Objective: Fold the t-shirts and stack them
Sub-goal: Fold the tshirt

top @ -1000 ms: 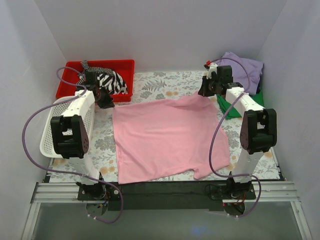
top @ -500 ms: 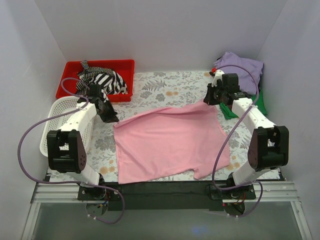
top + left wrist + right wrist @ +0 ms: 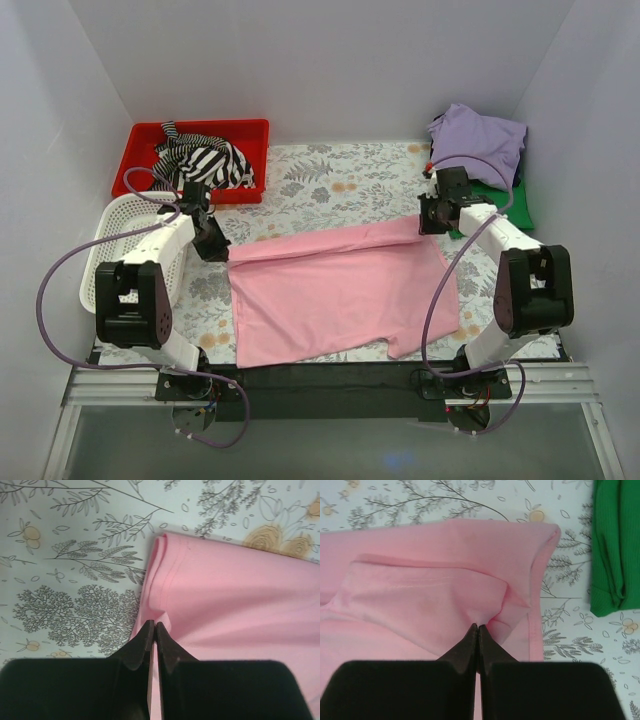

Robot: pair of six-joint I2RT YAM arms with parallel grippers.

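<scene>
The soft light pink cotton t-shirt is lying at the centre of the floral table, its far edge doubled over. The left gripper is pinching that fold at 9 o'clock and the right gripper at 3 o'clock. At 2 o'clock, a green cotton tee and a lavender cotton tee are sitting

pink tee 1 | lavender tee 1 | green tee 1 | bin 1 | basket 1 | striped garment 1
</scene>
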